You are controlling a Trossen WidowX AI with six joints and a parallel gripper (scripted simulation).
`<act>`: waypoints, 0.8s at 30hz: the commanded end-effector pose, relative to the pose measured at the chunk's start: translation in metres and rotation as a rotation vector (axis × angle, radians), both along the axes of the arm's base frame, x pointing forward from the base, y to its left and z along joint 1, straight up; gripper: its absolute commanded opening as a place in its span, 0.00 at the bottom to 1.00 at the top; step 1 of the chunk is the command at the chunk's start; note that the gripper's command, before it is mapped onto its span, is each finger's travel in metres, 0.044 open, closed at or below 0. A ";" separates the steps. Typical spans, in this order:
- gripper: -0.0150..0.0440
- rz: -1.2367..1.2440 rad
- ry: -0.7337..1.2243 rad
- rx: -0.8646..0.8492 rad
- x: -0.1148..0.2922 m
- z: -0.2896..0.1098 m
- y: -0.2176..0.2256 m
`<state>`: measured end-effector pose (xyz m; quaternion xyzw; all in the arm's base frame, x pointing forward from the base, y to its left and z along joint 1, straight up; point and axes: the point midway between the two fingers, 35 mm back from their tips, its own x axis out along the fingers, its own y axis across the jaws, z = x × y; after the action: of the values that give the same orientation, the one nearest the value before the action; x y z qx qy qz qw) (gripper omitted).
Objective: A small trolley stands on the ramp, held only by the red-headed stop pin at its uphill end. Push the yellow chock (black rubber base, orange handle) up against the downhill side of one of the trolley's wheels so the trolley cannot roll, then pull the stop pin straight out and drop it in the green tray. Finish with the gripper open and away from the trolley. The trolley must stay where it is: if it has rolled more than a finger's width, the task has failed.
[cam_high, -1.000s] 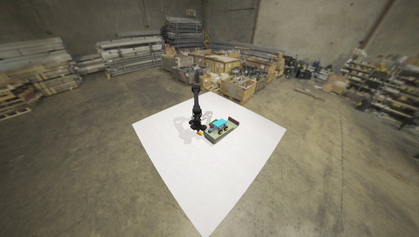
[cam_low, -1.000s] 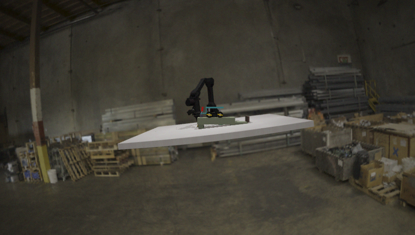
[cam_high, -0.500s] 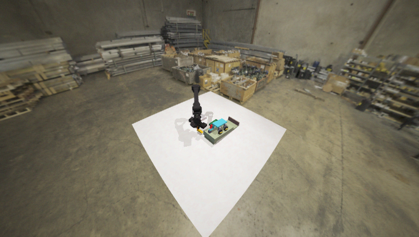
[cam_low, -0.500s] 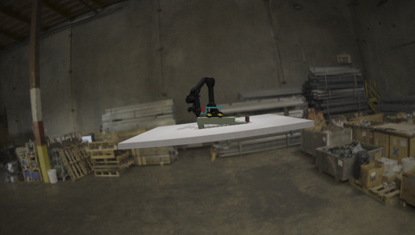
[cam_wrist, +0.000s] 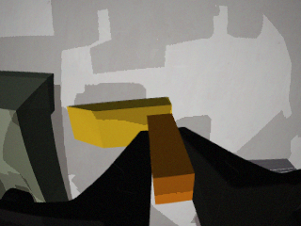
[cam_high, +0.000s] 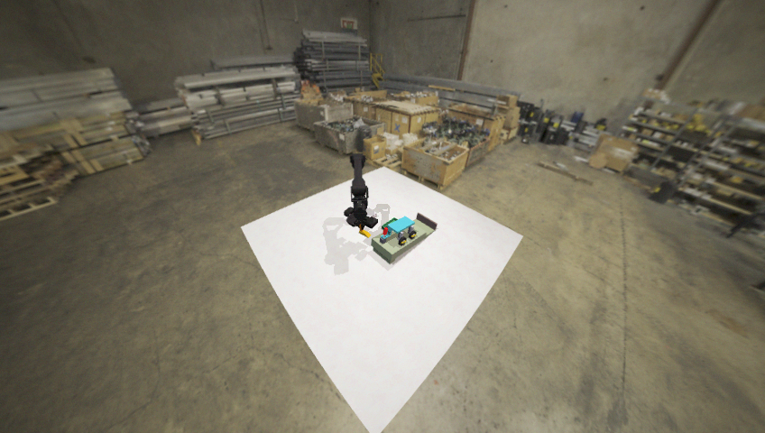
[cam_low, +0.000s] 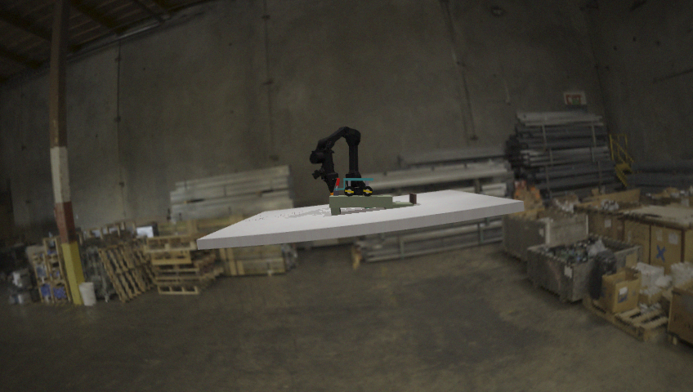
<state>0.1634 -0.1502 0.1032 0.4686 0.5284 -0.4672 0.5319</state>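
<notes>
- gripper [cam_wrist: 171, 179] is clamped on the orange handle [cam_wrist: 169, 160] of the yellow chock [cam_wrist: 113, 122], black fingers pressed on both sides of it
- chock is held up above the white mat [cam_high: 375, 321], just beside the ramp [cam_high: 400, 247], w/ the grey-green ramp wall at the left edge of the wrist view
- trolley [cam_high: 401, 225] w/ its cyan deck is on the ramp, red-headed stop pin [cam_high: 384, 231] at the end nearest the arm
- green tray [cam_high: 391, 221] barely shows behind the trolley, toward the mat's far corner
- ramp + arm sit in the far half of the mat
</notes>
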 end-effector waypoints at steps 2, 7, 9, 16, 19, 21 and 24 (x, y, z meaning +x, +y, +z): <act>0.25 -0.006 -0.012 -0.016 0.001 0.018 -0.001; 0.25 -0.006 -0.012 -0.016 0.001 0.031 -0.002; 0.25 -0.006 -0.012 -0.016 0.001 0.037 -0.002; 0.25 -0.006 -0.012 -0.016 0.003 0.057 -0.004; 0.25 -0.006 -0.012 -0.016 0.003 0.067 -0.005; 0.25 -0.006 -0.012 -0.016 0.004 0.072 -0.006; 0.25 -0.006 -0.012 -0.016 0.005 0.079 -0.007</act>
<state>0.1665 -0.1545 0.1747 0.4697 0.5199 -0.4687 0.5380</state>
